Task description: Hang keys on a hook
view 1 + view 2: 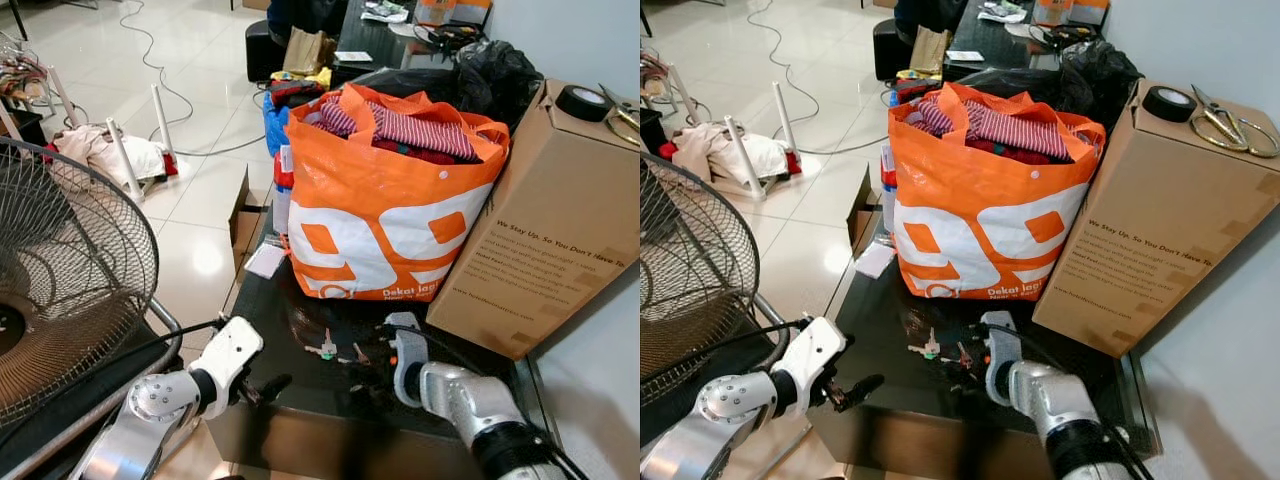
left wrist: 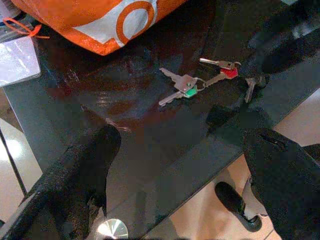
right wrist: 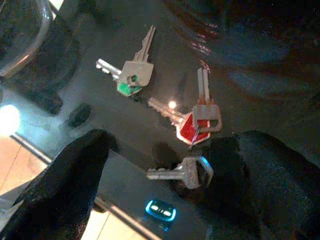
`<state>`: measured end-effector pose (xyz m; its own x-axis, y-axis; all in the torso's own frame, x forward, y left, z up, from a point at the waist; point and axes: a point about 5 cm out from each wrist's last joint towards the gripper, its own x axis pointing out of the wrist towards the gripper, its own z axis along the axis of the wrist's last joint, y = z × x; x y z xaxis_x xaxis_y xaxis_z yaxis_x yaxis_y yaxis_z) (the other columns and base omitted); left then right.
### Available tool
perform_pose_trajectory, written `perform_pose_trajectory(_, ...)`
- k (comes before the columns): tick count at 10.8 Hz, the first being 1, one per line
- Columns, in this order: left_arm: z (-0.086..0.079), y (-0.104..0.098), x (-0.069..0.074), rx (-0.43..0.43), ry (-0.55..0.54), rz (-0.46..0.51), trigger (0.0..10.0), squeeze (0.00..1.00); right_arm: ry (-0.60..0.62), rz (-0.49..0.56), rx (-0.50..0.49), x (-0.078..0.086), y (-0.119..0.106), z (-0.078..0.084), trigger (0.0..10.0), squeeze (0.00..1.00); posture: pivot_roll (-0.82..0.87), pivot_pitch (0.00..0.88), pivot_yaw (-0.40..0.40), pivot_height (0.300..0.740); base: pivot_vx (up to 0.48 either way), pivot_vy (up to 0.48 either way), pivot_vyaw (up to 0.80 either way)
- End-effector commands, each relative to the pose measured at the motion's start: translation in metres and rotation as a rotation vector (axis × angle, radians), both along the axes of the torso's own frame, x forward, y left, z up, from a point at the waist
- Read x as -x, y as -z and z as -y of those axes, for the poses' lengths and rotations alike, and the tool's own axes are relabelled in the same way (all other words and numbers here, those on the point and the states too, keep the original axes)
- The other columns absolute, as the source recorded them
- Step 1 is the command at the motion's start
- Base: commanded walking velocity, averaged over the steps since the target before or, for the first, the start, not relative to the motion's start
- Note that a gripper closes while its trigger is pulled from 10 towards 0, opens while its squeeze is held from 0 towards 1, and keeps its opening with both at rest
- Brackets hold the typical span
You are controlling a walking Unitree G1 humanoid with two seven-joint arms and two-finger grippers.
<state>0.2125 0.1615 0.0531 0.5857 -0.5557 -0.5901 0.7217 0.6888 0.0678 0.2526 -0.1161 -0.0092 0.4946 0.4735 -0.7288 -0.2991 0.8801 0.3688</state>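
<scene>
Reaching: right gripper (image 3: 160,165) hovers just above the keys (image 3: 165,112), fingers spread apart, probably lined up to pinch them.
Keys: loose bunch flat on the dark glass table (image 1: 330,400), near its front edge.
Left gripper (image 2: 185,165): fingers apart, low beside the table edge.
Orange shopping bag (image 1: 385,215): stuffed with striped clothes.
Cardboard box (image 1: 545,225): tape roll (image 1: 583,101) on top.
Hook: none visible.

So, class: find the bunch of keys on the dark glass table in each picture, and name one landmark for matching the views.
Left eye view: keys low centre, before the orange bag.
Right eye view: keys low centre, before the bag.
Left wrist view: keys upper centre right, bag's corner above.
Right wrist view: keys in the centre.
Shared landmark: the green key cap.
</scene>
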Motion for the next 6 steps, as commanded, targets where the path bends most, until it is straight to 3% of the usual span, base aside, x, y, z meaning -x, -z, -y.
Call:
perform_pose_trajectory(1, 0.004, -0.004, -0.002, 0.004, 0.025, 0.013, 10.0, 0.10, 0.010, 0.023, 0.024, -0.005, -0.002, 0.004, 10.0, 0.00, 0.08, 0.000, -0.109, 0.740, 0.000, 0.000, 0.00)
perform_pose_trajectory(2, 0.004, -0.004, -0.002, 0.004, 0.024, 0.012, 10.0, 0.10, 0.017, 0.017, 0.066, -0.006, 0.004, 0.005, 10.0, 0.00, 0.08, 0.000, -0.111, 0.740, 0.000, 0.000, 0.00)
perform_pose_trajectory(3, 0.004, -0.004, -0.002, 0.003, 0.024, 0.011, 10.0, 0.10, 0.017, 0.008, 0.086, -0.005, 0.008, 0.004, 8.7, 0.00, 0.08, 0.000, -0.111, 0.740, 0.000, 0.000, 0.00)
perform_pose_trajectory(5, 0.004, -0.005, -0.002, -0.001, 0.020, 0.014, 10.0, 0.10, 0.018, -0.001, 0.093, -0.006, 0.011, 0.004, 4.3, 0.00, 0.08, 0.000, -0.113, 0.740, 0.000, 0.000, 0.00)
perform_pose_trajectory(6, 0.004, -0.004, -0.002, -0.002, 0.019, 0.012, 10.0, 0.10, 0.028, -0.002, 0.076, -0.006, 0.012, 0.003, 3.7, 0.00, 0.08, 0.000, -0.113, 0.740, 0.000, 0.000, 0.00)
